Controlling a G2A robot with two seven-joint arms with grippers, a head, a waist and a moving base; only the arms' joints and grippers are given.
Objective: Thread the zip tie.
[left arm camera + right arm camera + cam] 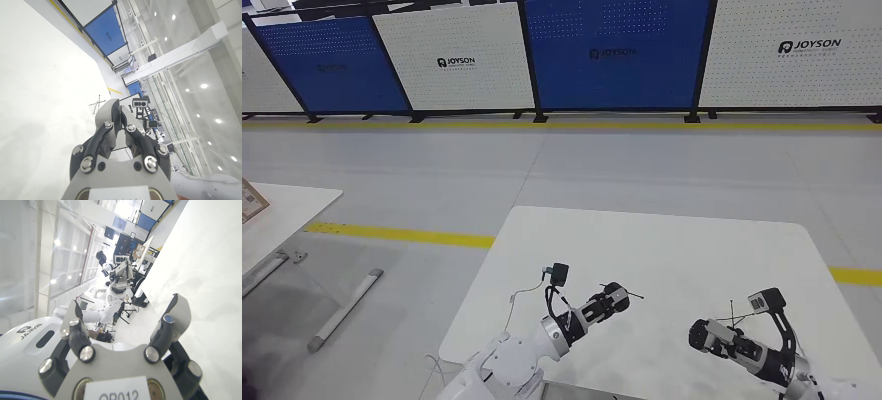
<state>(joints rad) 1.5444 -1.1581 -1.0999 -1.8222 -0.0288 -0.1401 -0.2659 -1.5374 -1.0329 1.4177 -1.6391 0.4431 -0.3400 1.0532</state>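
My left gripper (pixel 614 297) hovers over the near part of the white table (pixel 662 250) and is shut on a thin black zip tie (pixel 634 294). In the left wrist view the zip tie (pixel 120 118) runs as a fine strip between the pressed pads of the gripper (pixel 119 108). A few loose black zip ties (pixel 97 105) lie crossed on the table beyond it, and in the top view they (pixel 732 315) lie close to the right arm. My right gripper (pixel 700 336) is near the table's front right, and in its own wrist view it (pixel 125 302) is open and holds nothing.
The table's front edge runs just beneath both arms. Grey floor with a yellow line (pixel 392 235) surrounds the table, a second table corner (pixel 282 210) is at the left, and blue and white partition panels (pixel 612 55) stand far behind.
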